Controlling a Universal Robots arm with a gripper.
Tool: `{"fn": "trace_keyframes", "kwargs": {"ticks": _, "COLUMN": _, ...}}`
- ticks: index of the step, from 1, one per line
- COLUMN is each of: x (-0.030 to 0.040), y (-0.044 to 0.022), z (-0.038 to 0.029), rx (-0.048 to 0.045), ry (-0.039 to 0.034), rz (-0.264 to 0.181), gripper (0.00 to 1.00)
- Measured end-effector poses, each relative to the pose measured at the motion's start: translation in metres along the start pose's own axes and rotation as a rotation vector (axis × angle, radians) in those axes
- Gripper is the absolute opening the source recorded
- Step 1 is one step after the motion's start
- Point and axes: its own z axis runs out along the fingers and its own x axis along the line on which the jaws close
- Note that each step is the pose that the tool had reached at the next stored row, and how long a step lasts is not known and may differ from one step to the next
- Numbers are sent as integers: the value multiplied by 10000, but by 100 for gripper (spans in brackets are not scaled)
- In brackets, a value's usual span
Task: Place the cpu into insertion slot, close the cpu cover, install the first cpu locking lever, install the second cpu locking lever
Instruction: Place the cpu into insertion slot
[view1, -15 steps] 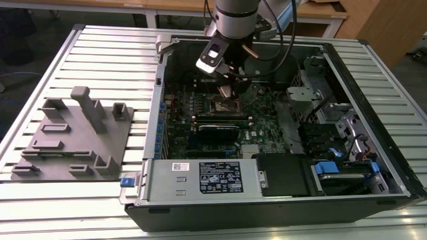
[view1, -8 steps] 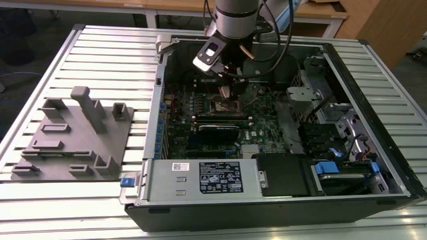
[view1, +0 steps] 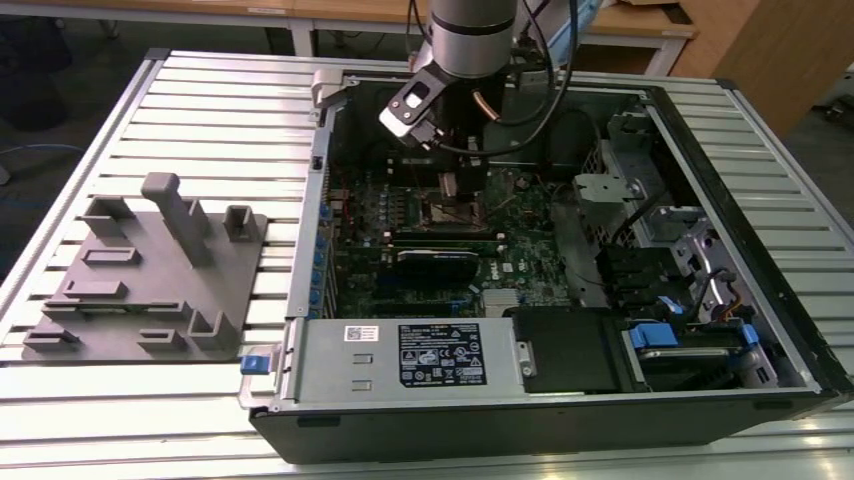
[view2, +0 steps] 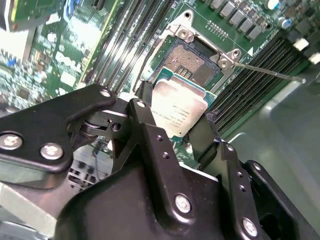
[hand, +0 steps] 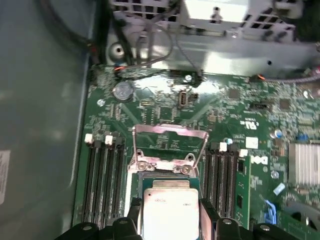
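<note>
My gripper (view2: 176, 114) is shut on the cpu (view2: 181, 106), a flat silver-grey square held by two opposite edges between the black fingers (view2: 142, 107). The chip hangs close over the near edge of the insertion slot (view2: 192, 61), whose dark recessed centre lies uncovered. The cpu cover (hand: 170, 131) is swung up and open behind the socket, with green board showing through its window. A thin metal locking lever (view2: 270, 73) sticks out sideways from the socket corner. In the exterior view the gripper (view1: 451, 182) reaches down into the open computer case just above the insertion slot (view1: 451, 212).
Long black memory slots (hand: 102, 175) flank the socket on both sides. A finned heatsink (hand: 306, 161) sits on the board. The case wall (view1: 747, 180), drive cage (view1: 627, 200) and power supply (view1: 400, 355) ring the board. A grey fixture plate (view1: 147, 290) lies on the slatted table at the exterior view's left.
</note>
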Motion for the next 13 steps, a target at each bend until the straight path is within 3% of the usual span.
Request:
{"fn": "trace_keyframes", "kwargs": {"ticks": 3, "x": 0, "y": 0, "z": 2, "rx": 2, "ry": -34, "rz": 374, "gripper": 54}}
{"fn": "trace_keyframes", "kwargs": {"ticks": 8, "x": 1, "y": -2, "z": 15, "rx": -1, "ry": -32, "rz": 378, "gripper": 54}}
{"fn": "trace_keyframes", "kwargs": {"ticks": 13, "x": 1, "y": -17, "z": 72, "rx": -88, "ry": -34, "rz": 378, "gripper": 54}}
